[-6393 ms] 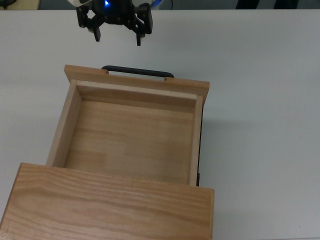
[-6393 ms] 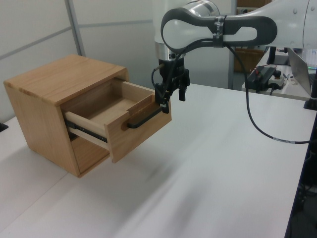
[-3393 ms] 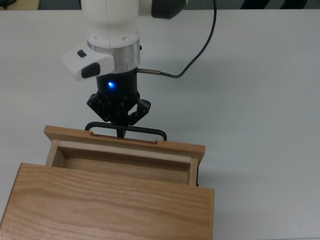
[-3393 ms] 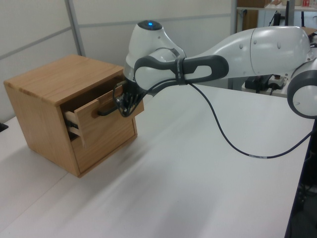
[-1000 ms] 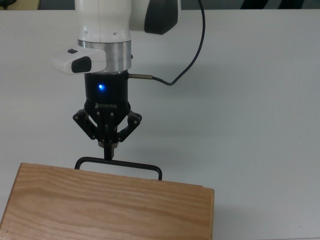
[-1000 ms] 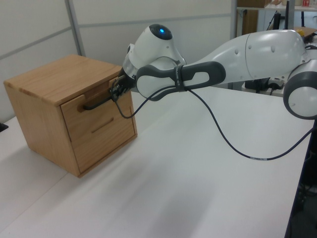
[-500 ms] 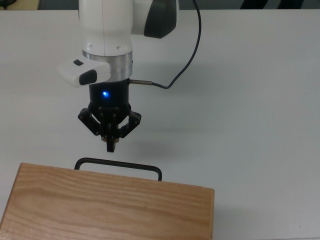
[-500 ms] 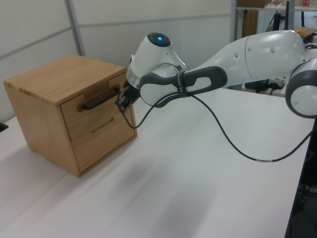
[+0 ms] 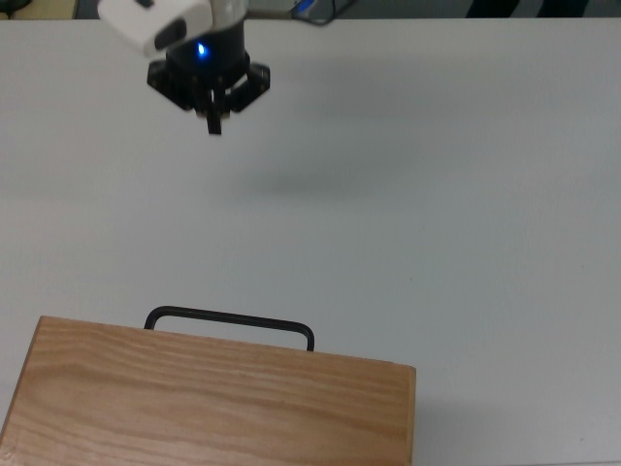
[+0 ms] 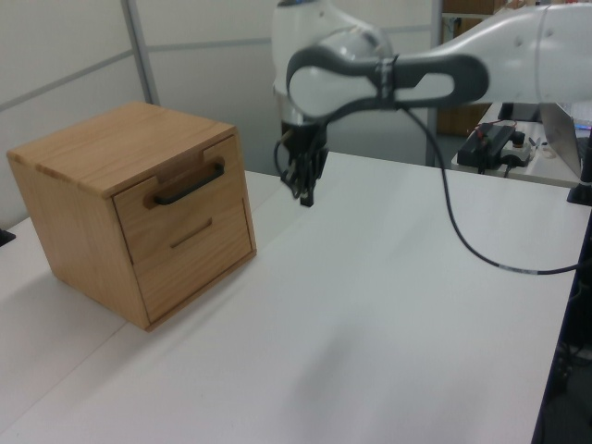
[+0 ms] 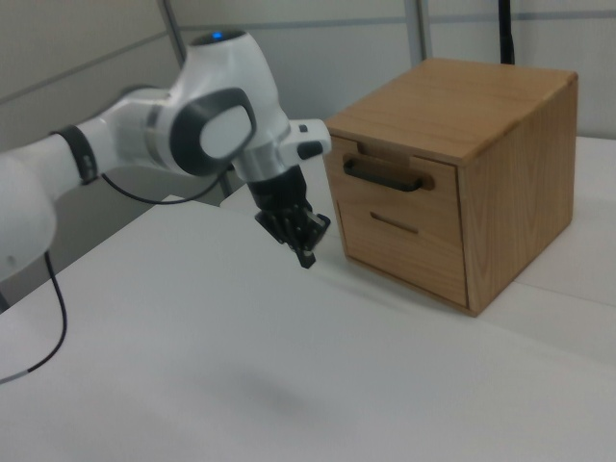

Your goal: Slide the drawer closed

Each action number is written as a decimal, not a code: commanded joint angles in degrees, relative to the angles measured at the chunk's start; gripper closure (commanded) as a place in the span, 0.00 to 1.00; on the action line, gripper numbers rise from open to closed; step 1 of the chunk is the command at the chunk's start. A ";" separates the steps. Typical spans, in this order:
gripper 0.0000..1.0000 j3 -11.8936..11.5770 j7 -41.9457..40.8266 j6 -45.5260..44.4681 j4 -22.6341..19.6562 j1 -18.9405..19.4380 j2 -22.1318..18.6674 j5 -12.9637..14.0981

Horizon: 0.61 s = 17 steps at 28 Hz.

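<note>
The drawer point(image 10: 181, 197) is pushed all the way into the wooden box point(image 10: 106, 146). Its front is flat with the front of the box, so none of its inside shows. Its black bar handle point(image 10: 190, 185) sticks out a little from the front. In the top view only the handle point(image 9: 230, 321) can be seen, peeking out past the edge of the box top point(image 9: 209, 400).

The claw point(image 10: 306, 194) is out in front of the drawer and well apart from it. It touches nothing. In the left view it hangs in the air to the right of the box, above the white table point(image 10: 388, 314), and its tip points down. In the right view the claw point(image 11: 305, 258) is to the left of the box point(image 11: 462, 173), lower than the handle point(image 11: 385, 176), with bare table between them. In the top view the claw point(image 9: 212, 123) is far up the picture from the handle, with a wide strip of table point(image 9: 437, 194) between the two.

The two fingers of the claw are pressed together into one thin tip. They hold nothing.

A blue light shines on the arm just above the claw in the top view.
</note>
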 commanded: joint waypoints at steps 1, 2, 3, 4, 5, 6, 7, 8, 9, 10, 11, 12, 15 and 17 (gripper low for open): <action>0.46 -0.82 -3.68 -3.41 -0.63 -0.33 -2.85 0.36; 0.19 -0.82 -4.29 -3.85 -0.63 -0.50 -3.03 0.36; 0.00 -0.73 -4.47 -4.29 -0.63 -0.59 -3.12 0.27; 0.00 -0.55 -4.56 -4.64 -0.54 -0.59 -3.12 0.18; 0.00 -0.38 -4.48 -4.73 -0.54 -0.50 -3.12 -0.25; 0.00 -0.29 -4.39 -4.73 -0.54 -0.50 -3.12 -0.34; 0.00 -0.29 -4.47 -4.73 -0.54 -0.50 -3.12 -0.43; 0.00 -0.29 -4.56 -4.73 -0.54 -0.50 -3.12 -0.43; 0.00 -0.29 -4.65 -4.82 -0.54 -0.50 -3.12 -0.43; 0.00 -0.38 -4.56 -4.82 -0.54 -0.50 -3.12 -0.43; 0.00 -0.38 -4.48 -4.91 -0.54 -0.59 -3.12 -0.43; 0.00 -0.38 -4.39 -4.99 -0.54 -0.50 -3.12 -0.43; 0.00 -0.38 -4.39 -5.26 -0.54 -0.59 -3.12 -0.34; 0.00 -0.55 -4.21 -5.35 -0.54 -0.50 -3.12 -0.26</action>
